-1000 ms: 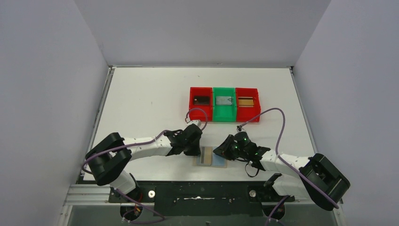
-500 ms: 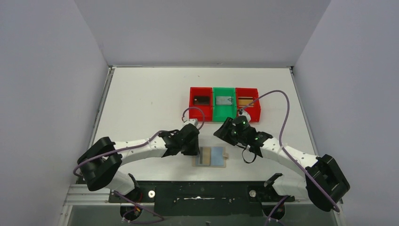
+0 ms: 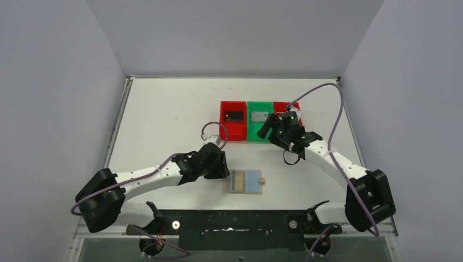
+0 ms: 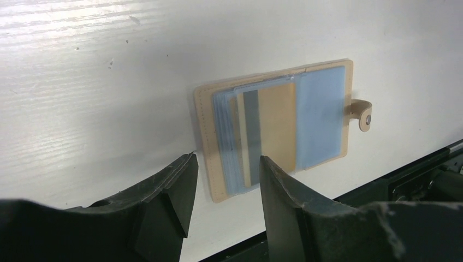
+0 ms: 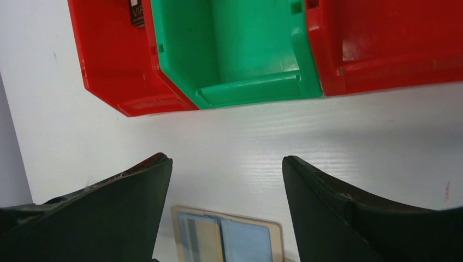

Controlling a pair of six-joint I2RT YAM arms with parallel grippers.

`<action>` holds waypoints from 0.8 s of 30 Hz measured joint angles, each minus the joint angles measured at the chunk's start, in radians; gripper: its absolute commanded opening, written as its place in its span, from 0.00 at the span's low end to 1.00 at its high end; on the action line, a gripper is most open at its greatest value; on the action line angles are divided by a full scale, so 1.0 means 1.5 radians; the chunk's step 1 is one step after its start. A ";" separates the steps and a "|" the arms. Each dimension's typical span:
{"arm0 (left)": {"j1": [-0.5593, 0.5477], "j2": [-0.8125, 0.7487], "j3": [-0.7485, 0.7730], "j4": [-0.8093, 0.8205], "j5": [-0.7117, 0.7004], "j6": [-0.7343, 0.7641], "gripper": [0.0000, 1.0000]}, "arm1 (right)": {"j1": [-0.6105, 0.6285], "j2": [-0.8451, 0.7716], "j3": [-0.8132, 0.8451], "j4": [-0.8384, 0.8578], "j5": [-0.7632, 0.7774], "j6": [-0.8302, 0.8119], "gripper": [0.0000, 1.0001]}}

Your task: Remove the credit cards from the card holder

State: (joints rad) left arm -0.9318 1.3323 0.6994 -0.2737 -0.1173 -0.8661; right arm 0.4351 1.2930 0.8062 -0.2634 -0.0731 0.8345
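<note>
card holder (image 3: 245, 182) stays put; right fingers (image 5: 114, 202) now parted, up by trays (image 5: 251, 90).

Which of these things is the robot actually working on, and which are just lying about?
Job: card holder, open; tan striped credit card in it.
Lying about: left red tray, green tray, right red tray.
</note>
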 measured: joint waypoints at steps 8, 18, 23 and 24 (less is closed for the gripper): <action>0.019 -0.035 -0.014 0.004 0.001 -0.010 0.49 | -0.010 0.102 0.085 0.001 -0.053 -0.069 0.81; 0.030 -0.041 -0.028 0.005 0.006 -0.012 0.50 | -0.010 0.259 0.189 0.026 -0.152 -0.126 0.86; 0.037 -0.053 -0.032 0.005 0.010 -0.014 0.50 | -0.005 0.329 0.245 0.042 -0.199 -0.151 0.86; 0.038 -0.054 -0.032 0.005 0.010 -0.014 0.50 | -0.002 0.341 0.254 0.045 -0.205 -0.155 0.86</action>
State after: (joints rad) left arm -0.8745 1.2510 0.6521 -0.2665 -0.1024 -0.8867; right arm 0.4316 1.8038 1.1870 -0.1959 -0.3805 0.6014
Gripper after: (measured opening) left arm 0.499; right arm 0.854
